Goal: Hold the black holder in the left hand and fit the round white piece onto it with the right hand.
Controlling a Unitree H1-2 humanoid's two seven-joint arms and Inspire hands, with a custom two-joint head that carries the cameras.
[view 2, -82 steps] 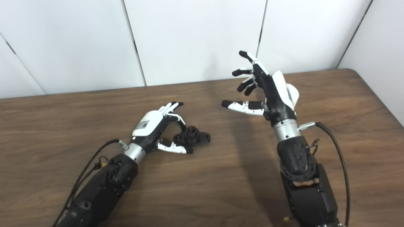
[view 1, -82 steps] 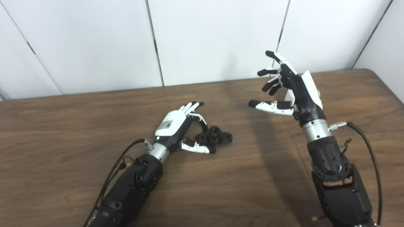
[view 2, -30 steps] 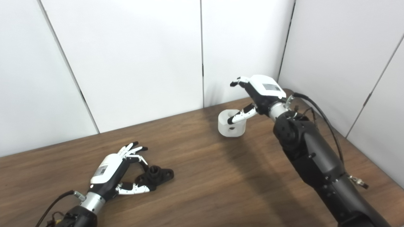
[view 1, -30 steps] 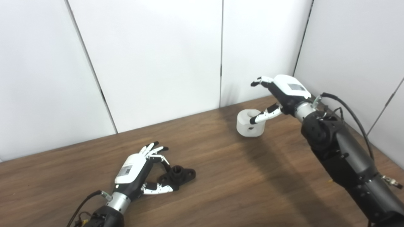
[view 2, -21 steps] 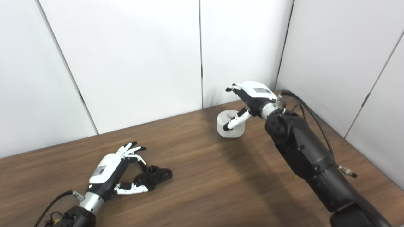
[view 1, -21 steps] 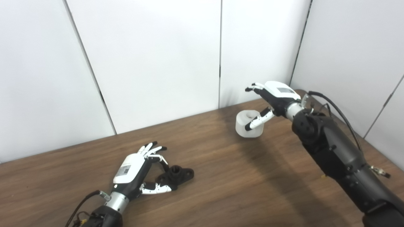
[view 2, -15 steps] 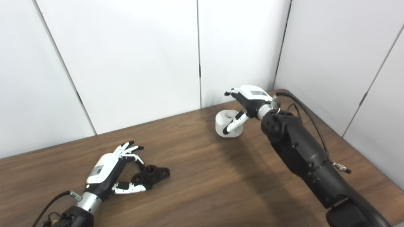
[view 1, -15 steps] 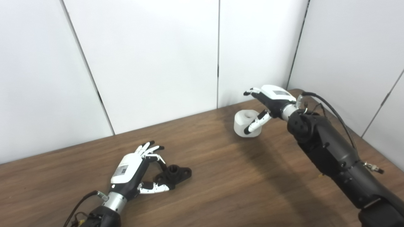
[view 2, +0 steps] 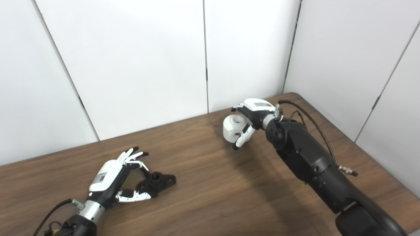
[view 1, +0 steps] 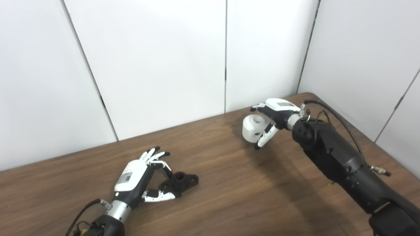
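1. Right hand point(view 1: 277, 113) far out at 2 o'clock on the wooden table point(view 1: 229, 196), fingers and thumb open around the round white piece point(view 1: 254, 128), not yet lifted
2. Black holder point(view 1: 180, 182) flat on the table at 8 o'clock, well apart from the white piece
3. Left hand point(view 1: 136, 178) beside the holder, fingers spread and curved, thumb tip touching its near edge, no grasp closed
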